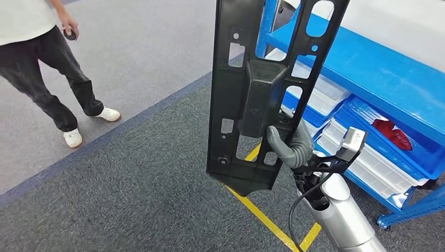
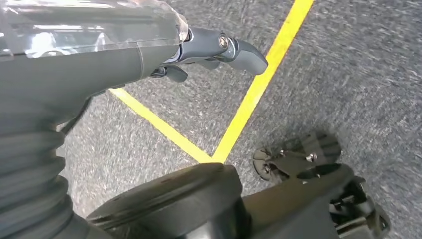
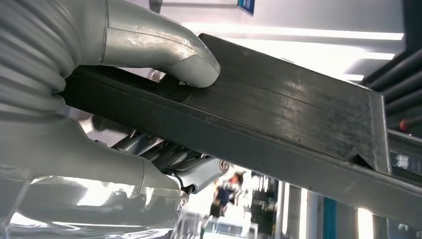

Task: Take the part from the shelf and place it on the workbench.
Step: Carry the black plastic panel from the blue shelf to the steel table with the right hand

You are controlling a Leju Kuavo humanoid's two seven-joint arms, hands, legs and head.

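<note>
A long black plastic part [image 1: 257, 89] with several cut-outs stands upright in front of me, held off the floor. My right hand [image 1: 289, 146] grips it near its lower end, thumb across the raised middle block. In the right wrist view the thumb [image 3: 164, 47] presses on the part's dark ridge [image 3: 278, 114] and the fingers [image 3: 174, 159] wrap beneath it. My left hand [image 2: 209, 50] hangs over the grey carpet with its fingers open and nothing in it.
A blue shelf [image 1: 378, 68] with clear bins and a red item [image 1: 391, 131] stands at the right. A person [image 1: 47, 68] in black trousers stands at the far left. Yellow floor tape [image 1: 262, 215] crosses the grey carpet [image 1: 131, 199].
</note>
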